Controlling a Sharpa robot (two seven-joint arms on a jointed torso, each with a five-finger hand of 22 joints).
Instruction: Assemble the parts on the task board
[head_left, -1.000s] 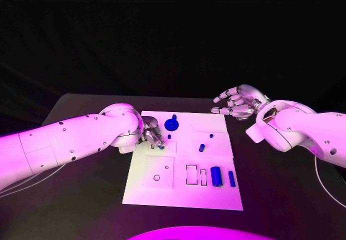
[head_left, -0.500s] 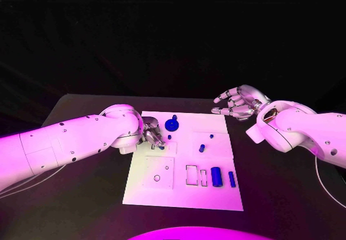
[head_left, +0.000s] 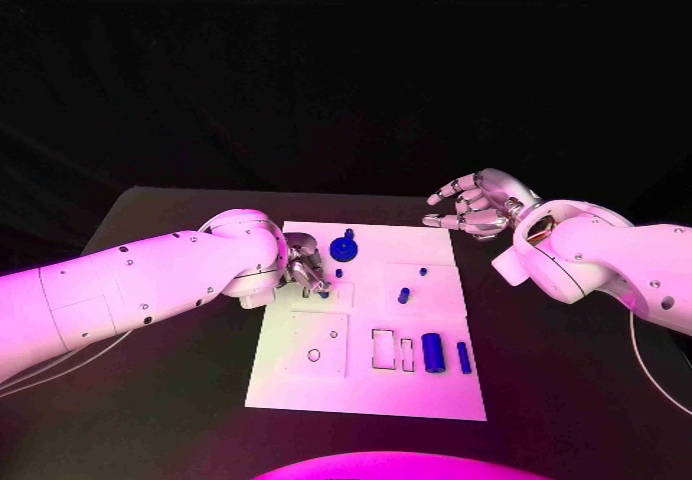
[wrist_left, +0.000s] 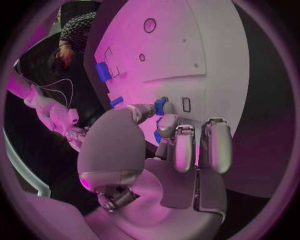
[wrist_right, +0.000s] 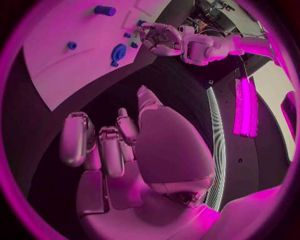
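Note:
The white task board (head_left: 368, 390) lies in the middle of the black table. My left hand (head_left: 306, 270) rests low over the board's upper left part, and in the left wrist view it pinches a small blue part (wrist_left: 160, 106) between thumb and finger. Just beyond it stands a round blue part (head_left: 343, 247) with a knob. A small blue peg (head_left: 404, 295) stands mid-board. A thick blue cylinder (head_left: 431, 353) and a thin one (head_left: 463, 357) lie at the lower right. My right hand (head_left: 476, 203) hovers off the board's far right corner, fingers apart and holding nothing.
Empty rectangular slots (head_left: 384, 349) and a round hole (head_left: 313, 355) mark the board's near half. Bare black table (head_left: 577, 380) lies on both sides of the board. The right wrist view shows the left hand (wrist_right: 164, 39) beside the round blue part (wrist_right: 117, 52).

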